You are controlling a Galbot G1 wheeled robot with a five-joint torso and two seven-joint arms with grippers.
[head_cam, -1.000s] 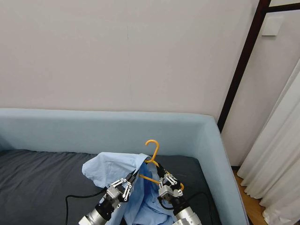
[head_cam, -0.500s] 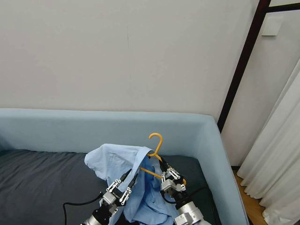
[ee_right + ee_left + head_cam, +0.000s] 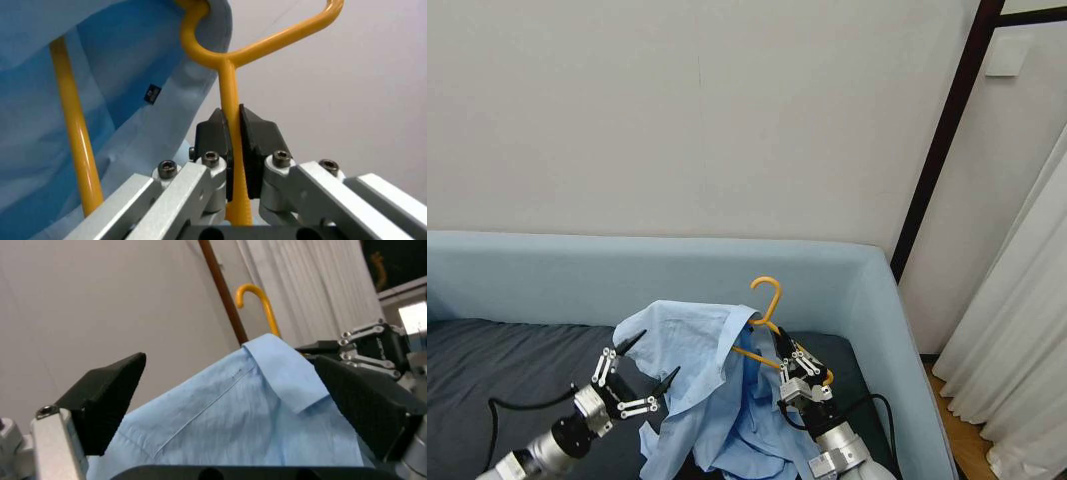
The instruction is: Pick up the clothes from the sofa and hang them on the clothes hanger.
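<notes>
Blue sofa [image 3: 857, 290], plain wall. Right hand [image 3: 804, 371] pinches yellow hanger [image 3: 770, 300]; blue shirt [image 3: 692, 345] draped partly over it. Left hand [image 3: 645, 362] spread beside the shirt. Seating it fully probably remains.

beige wall [image 3: 727, 120]; dark door frame [image 3: 937, 150]; white curtain [image 3: 1017, 340] right; wood floor [image 3: 955, 420]; blue sofa [image 3: 627, 265]

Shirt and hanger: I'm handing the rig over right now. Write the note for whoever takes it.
Right gripper: fingers shut on the yellow hanger, holding it up over the sofa.
Left gripper: open beside the blue shirt, gripping nothing.
Done: the shirt is lifted off the seat and draped over the hanger, collar by the hook.
Left: one hanger arm looks bare near the right gripper and the cloth hangs bunched below. Seat that shoulder and straighten it.
</notes>
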